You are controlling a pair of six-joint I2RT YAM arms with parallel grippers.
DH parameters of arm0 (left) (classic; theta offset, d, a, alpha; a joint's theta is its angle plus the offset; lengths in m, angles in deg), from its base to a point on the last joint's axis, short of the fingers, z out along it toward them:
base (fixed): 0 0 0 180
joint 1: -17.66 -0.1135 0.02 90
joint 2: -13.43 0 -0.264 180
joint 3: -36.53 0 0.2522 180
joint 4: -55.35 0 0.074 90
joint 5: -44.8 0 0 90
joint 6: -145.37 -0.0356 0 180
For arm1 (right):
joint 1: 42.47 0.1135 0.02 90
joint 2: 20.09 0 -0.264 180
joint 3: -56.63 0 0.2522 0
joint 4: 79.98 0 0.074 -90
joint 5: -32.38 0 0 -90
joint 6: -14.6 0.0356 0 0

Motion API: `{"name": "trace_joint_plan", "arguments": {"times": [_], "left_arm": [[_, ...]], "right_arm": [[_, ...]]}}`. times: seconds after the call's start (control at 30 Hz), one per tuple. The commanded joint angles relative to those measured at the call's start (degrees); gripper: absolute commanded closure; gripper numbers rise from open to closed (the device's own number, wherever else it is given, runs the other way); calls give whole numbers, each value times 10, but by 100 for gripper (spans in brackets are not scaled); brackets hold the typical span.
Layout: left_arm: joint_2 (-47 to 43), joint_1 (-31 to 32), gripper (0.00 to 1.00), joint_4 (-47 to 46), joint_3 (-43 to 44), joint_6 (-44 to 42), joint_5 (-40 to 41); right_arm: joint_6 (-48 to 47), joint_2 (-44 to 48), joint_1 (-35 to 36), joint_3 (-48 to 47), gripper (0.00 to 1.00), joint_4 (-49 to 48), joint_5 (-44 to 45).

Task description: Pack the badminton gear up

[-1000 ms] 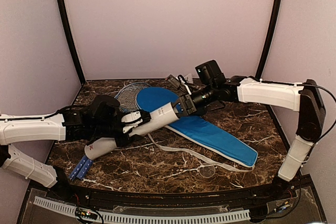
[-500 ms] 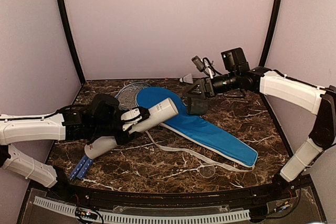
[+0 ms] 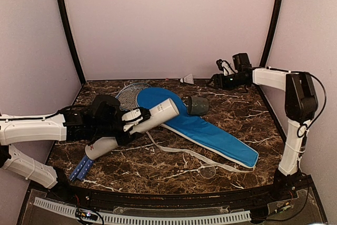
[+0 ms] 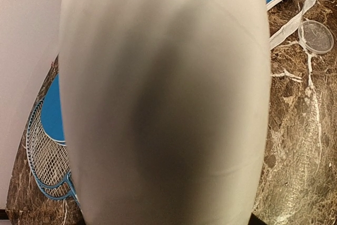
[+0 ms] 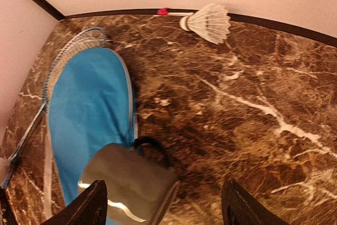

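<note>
Table, top view: brown marble table (image 3: pixel 137 175), lilac walls round it
Tube: white tube (image 3: pixel 150 118) slanted at left, left gripper (image 3: pixel 128 124) clamped round its middle; mouth faces right, contents hidden
Cap: dark cap (image 3: pixel 196 105) off, on its side at the far edge of the blue bag (image 3: pixel 216 138)
Bag: flat across centre, nothing visibly inside, zip state unclear
Rackets: rackets (image 3: pixel 129 93) outside the bag, heads past its far-left end, handles near left
Shuttlecock: one shuttlecock (image 3: pixel 187 79) loose at the far wall, others not in view
Right gripper: right gripper (image 3: pixel 216 81) far right, raised over the table, well short of the shuttlecock
Left wrist view: white tube (image 4: pixel 163 98) fills the frame; clear lid (image 4: pixel 316 36) on the marble
Right wrist view: right gripper (image 5: pixel 163 196) spread wide, nothing between; dark cap (image 5: pixel 129 183) below, shuttlecock (image 5: pixel 208 23) at the far wall
Done, my read: tube uncapped, held ready for loading
To do, my read: shuttlecock into tube, cap on, rackets and tube into bag, zip
Writing: none readable; red mark on the tube's lower end too small to make out
</note>
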State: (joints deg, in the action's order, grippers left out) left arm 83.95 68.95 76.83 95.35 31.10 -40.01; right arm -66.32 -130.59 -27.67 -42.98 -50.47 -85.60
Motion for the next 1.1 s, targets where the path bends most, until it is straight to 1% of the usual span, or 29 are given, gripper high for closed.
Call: {"name": "trace_joint_plan", "arguments": {"times": [0.0,0.17,0.33,0.5,0.73,0.93,1.07], "left_arm": [[9,2,42,-19,9,-5,3],[19,2,42,-18,10,-6,-2],[27,2,42,-19,12,-5,-2],[34,2,42,-19,13,-5,-4],[42,2,42,-19,15,-5,-8],[51,2,42,-16,19,-4,-7],[52,2,42,-14,20,-4,-8]], "right_arm": [[-27,-81,-9,-81,25,-20,34],[-27,-195,-10,-193,24,-26,26],[-17,-300,-10,-319,24,-23,-10],[10,-382,-9,-421,28,-41,-39],[59,-432,-4,-458,29,-119,-82],[72,-479,12,-517,25,-126,-69],[98,-488,13,-525,24,-154,-64]]}}
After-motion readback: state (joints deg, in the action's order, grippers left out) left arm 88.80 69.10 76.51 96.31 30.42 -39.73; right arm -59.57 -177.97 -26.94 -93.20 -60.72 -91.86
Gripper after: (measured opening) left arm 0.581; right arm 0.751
